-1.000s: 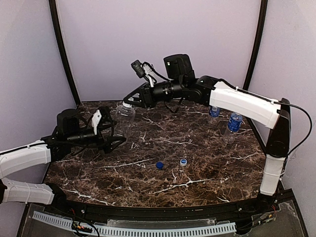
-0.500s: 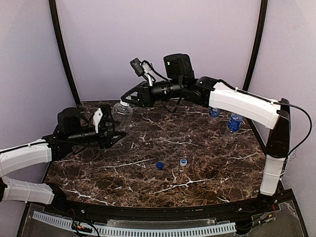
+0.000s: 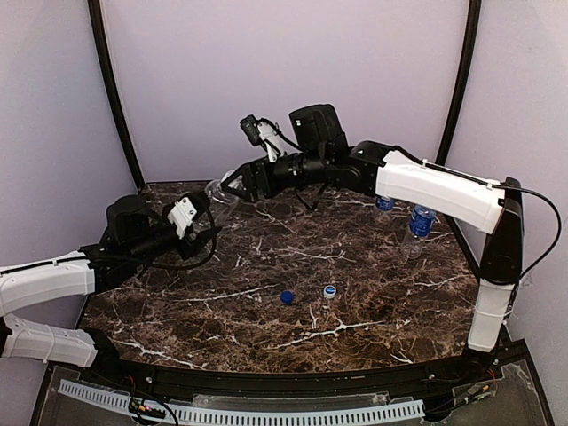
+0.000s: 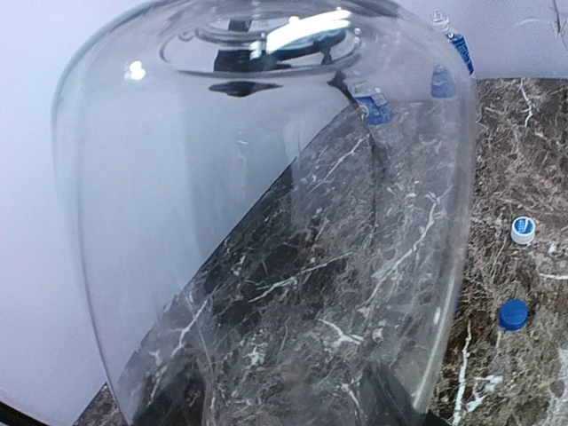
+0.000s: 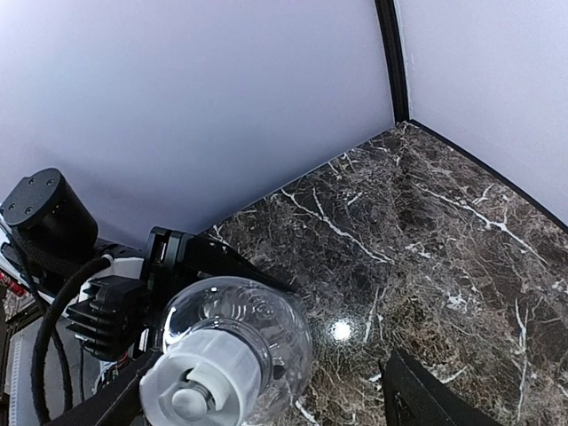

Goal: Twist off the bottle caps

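A clear unlabelled bottle hangs tilted over the table's back left, and my left gripper is shut on its body. In the left wrist view the bottle fills the frame, and my left gripper shows only as dark fingers through the plastic. The white cap is on the bottle's neck. My right gripper stands open around that cap, its fingers spread wide in the right wrist view. A dark blue cap and a pale blue-and-white cap lie loose at mid table.
Two blue-labelled bottles stand upright at the back right, under the right arm. Lilac walls close the back and both sides. The loose caps lie right of the held bottle in the left wrist view.
My left gripper has closed on the bottle and raised it, tilted. My right gripper, which was shut on the cap, has opened and shifted slightly right.
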Motion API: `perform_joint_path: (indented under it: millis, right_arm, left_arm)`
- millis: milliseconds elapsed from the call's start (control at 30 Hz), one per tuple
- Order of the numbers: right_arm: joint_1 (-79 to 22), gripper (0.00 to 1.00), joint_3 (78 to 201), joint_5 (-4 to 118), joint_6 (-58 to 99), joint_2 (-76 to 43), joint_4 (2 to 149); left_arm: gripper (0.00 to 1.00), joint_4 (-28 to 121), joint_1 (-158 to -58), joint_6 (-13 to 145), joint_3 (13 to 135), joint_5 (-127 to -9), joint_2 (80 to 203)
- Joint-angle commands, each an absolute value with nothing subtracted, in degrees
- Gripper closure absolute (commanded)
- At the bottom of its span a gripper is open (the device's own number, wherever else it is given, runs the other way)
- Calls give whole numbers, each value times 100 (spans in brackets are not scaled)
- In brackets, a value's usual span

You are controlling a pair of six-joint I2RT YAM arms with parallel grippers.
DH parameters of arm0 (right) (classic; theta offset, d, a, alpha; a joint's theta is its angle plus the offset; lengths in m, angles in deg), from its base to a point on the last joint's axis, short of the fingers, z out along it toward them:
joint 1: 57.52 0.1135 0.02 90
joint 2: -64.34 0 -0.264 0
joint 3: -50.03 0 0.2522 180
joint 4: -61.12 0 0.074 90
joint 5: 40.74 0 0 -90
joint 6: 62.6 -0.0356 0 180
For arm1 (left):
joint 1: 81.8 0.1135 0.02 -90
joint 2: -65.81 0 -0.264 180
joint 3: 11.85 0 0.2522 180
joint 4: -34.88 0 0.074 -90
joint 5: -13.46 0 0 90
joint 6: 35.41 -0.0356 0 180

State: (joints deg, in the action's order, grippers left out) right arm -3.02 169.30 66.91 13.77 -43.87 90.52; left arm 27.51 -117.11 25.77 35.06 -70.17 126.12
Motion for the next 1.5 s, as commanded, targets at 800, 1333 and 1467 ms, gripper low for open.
perform_joint_path:
  millis: [800,1333,1467]
  right_arm:
    - [343,100,15864,9636,8403,-3508,11391]
    - [743,23,15338,6929,8892,-2925,10389]
    - [515,1,15008,7259,7888,-2566,9863]
  left_arm:
    - [55,5391,-11912,2938,3987,-2856,12498]
    - [54,5237,-12000,2764,3840,-3868,12511]
    - [54,4218,-12003,2864,3599,-4893,12474]
